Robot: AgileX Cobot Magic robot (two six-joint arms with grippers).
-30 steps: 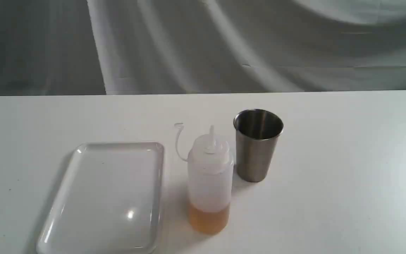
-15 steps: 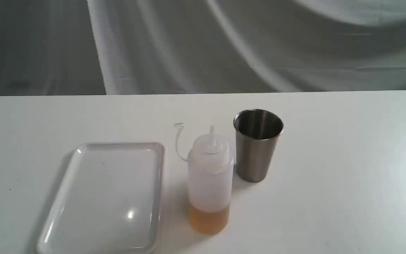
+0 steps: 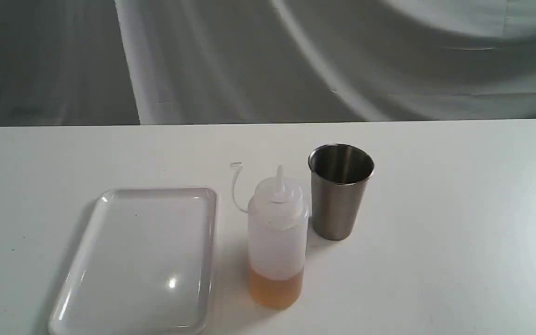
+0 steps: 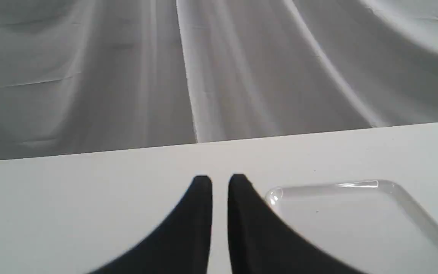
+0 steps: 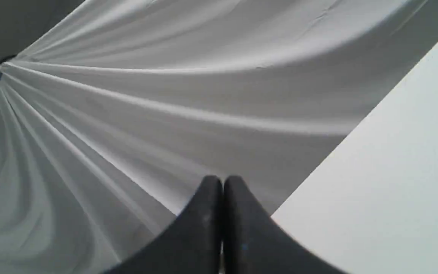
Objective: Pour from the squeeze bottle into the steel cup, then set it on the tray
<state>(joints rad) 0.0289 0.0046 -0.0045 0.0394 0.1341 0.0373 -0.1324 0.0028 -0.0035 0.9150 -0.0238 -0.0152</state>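
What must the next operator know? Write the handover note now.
The left hand is slightly open, empty, above the table beside the tray. The right hand is shut, empty, near the table's edge. The squeeze bottle stands upright on the table between tray and steel cup, nozzle uncapped, amber liquid low. Done: nothing. Left: grasp the bottle, pour into the cup, set it on the tray.
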